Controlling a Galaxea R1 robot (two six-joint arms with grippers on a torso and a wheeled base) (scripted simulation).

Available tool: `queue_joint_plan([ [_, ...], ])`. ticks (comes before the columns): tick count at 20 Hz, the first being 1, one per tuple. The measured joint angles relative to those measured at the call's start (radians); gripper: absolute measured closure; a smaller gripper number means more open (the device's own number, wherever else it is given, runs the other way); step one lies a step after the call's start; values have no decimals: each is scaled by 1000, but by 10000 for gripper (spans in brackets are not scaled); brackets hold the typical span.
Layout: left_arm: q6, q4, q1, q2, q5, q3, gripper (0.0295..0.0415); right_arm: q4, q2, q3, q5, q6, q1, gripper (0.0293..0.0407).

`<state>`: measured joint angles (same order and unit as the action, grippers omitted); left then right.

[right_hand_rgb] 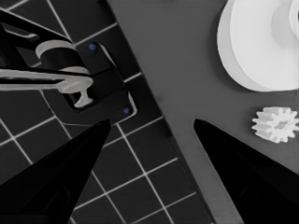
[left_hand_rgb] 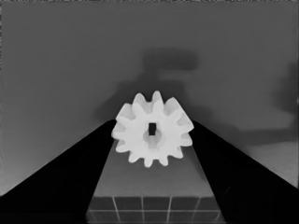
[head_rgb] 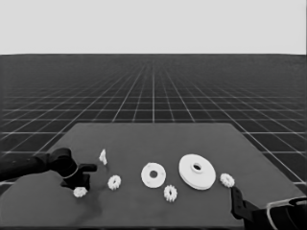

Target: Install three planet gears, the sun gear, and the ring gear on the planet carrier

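My left gripper (left_hand_rgb: 154, 123) points down over the table's left end, and a planet gear (left_hand_rgb: 153, 135) sits between its fingertips, touching both; the same gear (head_rgb: 80, 192) shows under the left gripper (head_rgb: 79, 186) in the head view. The planet carrier, the smaller round part (head_rgb: 153, 175), lies mid-table with its hole bare. The ring gear, the larger round part (head_rgb: 197, 171), lies to its right. Other gears lie at left of centre (head_rgb: 114, 182), front centre (head_rgb: 170, 192) and right (head_rgb: 227, 180). My right gripper (head_rgb: 236, 201) is parked open at the front right corner.
A thin white piece (head_rgb: 102, 156) stands behind the left gripper. The right wrist view shows the larger round part (right_hand_rgb: 261, 46) and a gear (right_hand_rgb: 276, 123) near the table's edge, and dark machinery (right_hand_rgb: 93, 88) over the floor grid.
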<state>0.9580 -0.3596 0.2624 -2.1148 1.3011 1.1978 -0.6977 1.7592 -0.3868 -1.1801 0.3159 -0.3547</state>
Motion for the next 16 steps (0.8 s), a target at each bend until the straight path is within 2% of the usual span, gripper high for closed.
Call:
queue_joint_plan([
  [4, 0, 0, 0, 0, 0, 0, 398, 0, 0, 0, 0, 0, 0, 315],
  [6, 21, 111, -141, 59, 98, -110, 398, 0, 0, 0, 0, 0, 0, 315],
  [8, 24, 160, -203, 71, 131, -131, 398, 0, 0, 0, 0, 0, 0, 315],
  [14, 24, 186, -233, 74, 148, -137, 398, 0, 0, 0, 0, 0, 0, 315],
  [15, 413, 144, -242, -96, 228, -231, 398, 0, 0, 0, 0, 0, 0, 315],
  [16, 610, 148, -247, -393, 274, -199, 398, 0, 0, 0, 0, 0, 0, 315],
])
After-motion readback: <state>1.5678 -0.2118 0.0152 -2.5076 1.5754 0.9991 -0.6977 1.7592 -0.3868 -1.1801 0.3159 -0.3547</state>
